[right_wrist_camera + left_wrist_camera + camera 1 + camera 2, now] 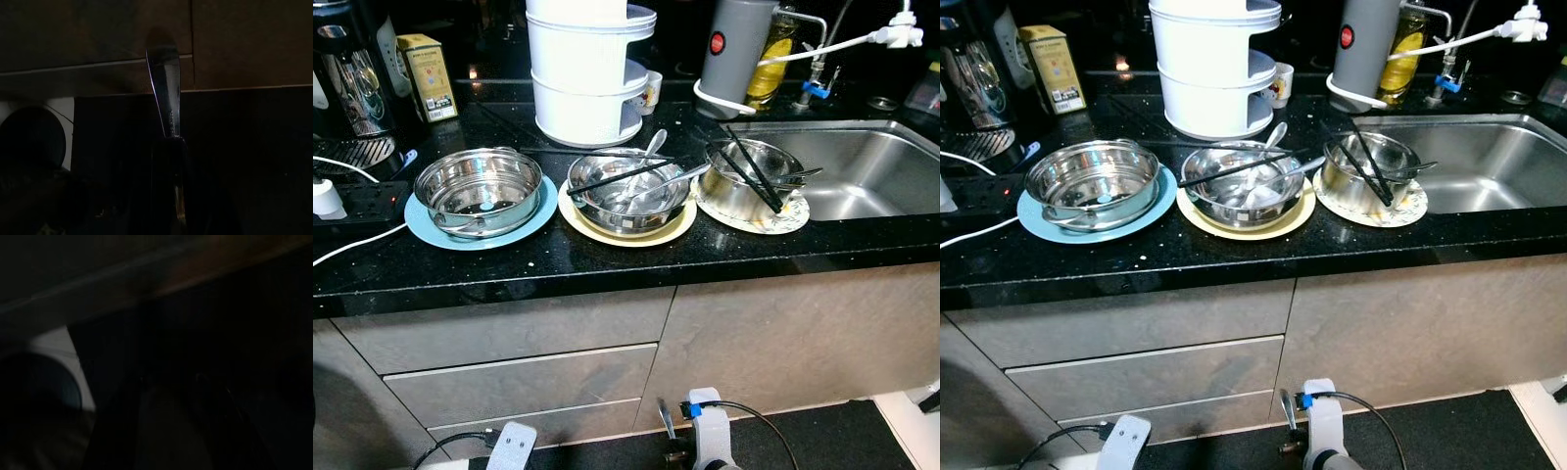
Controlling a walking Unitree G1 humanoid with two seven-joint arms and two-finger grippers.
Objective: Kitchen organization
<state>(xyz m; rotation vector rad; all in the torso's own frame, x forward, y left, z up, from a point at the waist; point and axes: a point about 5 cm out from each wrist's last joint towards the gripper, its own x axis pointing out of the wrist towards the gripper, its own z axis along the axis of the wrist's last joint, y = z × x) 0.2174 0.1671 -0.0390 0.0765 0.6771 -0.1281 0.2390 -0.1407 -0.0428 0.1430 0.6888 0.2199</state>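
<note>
Three steel bowls stand in a row on the black counter. The left bowl (480, 191) sits empty on a blue plate (536, 217). The middle bowl (628, 191) on a yellow plate (677, 231) holds spoons and black chopsticks. The right bowl (747, 176) on a patterned plate (793, 215) has chopsticks across it. My right gripper (168, 144) hangs low in front of the cabinet, shut on a flat metal utensil (164, 88), whose tip (664, 416) also sticks up by the right wrist. My left arm (512, 446) is moving at the lower left.
A steel sink (862, 166) lies at the right. Behind the bowls stand a white stacked container (587, 78), a grey flask (734, 49) and a yellow box (423, 73). A coffee machine (347, 78) and a power strip (352, 201) are at the left. Drawers (519, 382) are below the counter.
</note>
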